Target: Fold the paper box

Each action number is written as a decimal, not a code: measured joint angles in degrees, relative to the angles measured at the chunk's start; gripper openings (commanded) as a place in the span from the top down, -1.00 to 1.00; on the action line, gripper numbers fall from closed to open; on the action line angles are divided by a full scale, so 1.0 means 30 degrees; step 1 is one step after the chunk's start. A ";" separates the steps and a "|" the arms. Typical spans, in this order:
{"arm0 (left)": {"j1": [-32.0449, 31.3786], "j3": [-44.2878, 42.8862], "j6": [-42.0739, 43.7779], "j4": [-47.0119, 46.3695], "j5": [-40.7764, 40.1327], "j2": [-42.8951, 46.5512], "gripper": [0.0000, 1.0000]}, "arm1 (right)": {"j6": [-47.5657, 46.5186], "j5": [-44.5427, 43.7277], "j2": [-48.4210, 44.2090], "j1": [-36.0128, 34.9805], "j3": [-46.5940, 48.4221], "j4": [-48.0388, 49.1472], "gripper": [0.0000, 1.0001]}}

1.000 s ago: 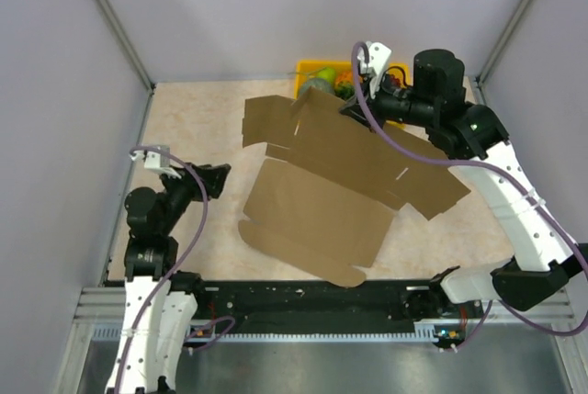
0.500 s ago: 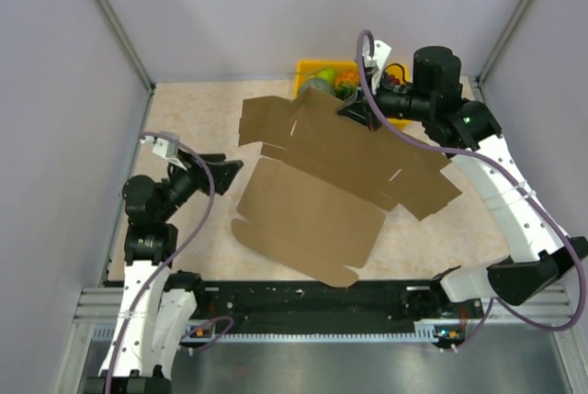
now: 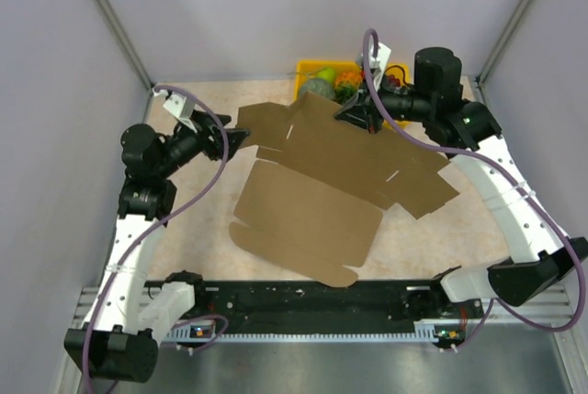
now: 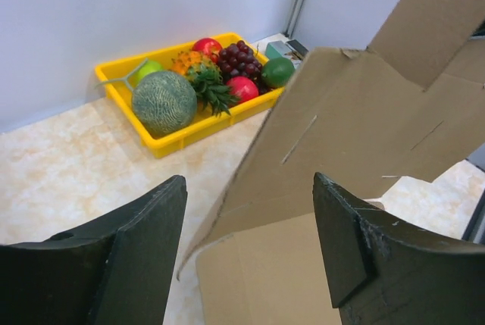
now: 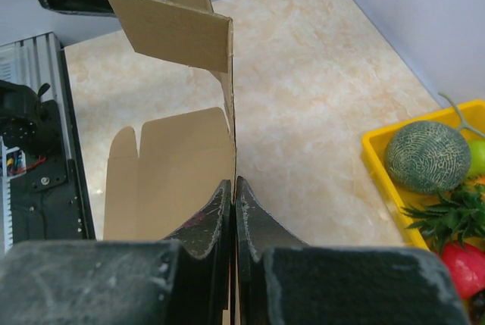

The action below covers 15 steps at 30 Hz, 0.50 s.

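The left gripper is moving up toward the paper box at about ten o'clock over the table. Its two black fingers are standing wide apart and are gripping nothing. They are pointing toward three o'clock, right at the nearest corner of the paper box. I think it is closing so it can catch that edge and help with the bend.

The paper box is sitting in the middle of the table as one big brown sheet with flaps and slits. The half toward six o'clock is lying flat. The half toward twelve o'clock is tilting up off the table, so the sheet is bending along its crease.

That far half is standing up because the right gripper is pinching it. Its fingers are squeezing tight on the thin top edge at about one o'clock, and this seems to be lifting the panel so that it can become a wall.

The yellow tray of fruit is resting at twelve o'clock by the back wall, just behind the raised flap, out of the way of the folding.
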<state>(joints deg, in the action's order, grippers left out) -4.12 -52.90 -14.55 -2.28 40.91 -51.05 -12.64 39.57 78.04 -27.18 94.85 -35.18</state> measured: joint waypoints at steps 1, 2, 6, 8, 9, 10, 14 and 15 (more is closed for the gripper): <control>-0.0007 -0.0357 0.0372 0.0124 0.0015 -0.0284 -0.40 | 0.0058 0.0095 -0.0007 0.0000 0.0000 0.0007 1.00; -0.0022 -0.0729 0.0729 0.0211 0.0073 -0.0568 -0.38 | 0.0095 0.0197 -0.0015 0.0000 0.0000 0.0000 1.00; -0.0022 -0.2186 0.2033 0.0350 0.0597 -0.1851 0.03 | 0.0146 0.0372 -0.0102 0.0015 0.0007 0.0007 1.00; -0.0022 -0.2623 0.2586 0.0364 0.0925 -0.2521 0.50 | 0.0204 0.0408 -0.0182 0.0036 0.0007 0.0007 1.00; -0.0022 -0.2681 0.2820 0.0372 0.1166 -0.2776 0.62 | 0.0255 0.0423 -0.0211 0.0044 0.0000 0.0007 1.00; -0.0022 -0.2703 0.2951 0.0430 0.1486 -0.2987 0.73 | 0.0291 0.0430 -0.0248 0.0051 0.0007 0.0007 1.00; -0.0109 -0.3075 0.3402 0.0823 0.2914 -0.3432 1.00 | 0.0627 0.0044 -0.0357 0.0080 0.0000 0.0007 0.74; -0.0146 -0.3162 0.3512 0.0867 0.3206 -0.3410 1.00 | 0.0729 -0.0182 -0.0386 0.0102 0.0000 0.0029 0.61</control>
<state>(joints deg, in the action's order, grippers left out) -4.56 -62.39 -4.01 0.32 50.52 -61.28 -10.46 39.03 76.88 -26.87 94.85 -35.09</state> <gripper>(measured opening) 0.029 0.084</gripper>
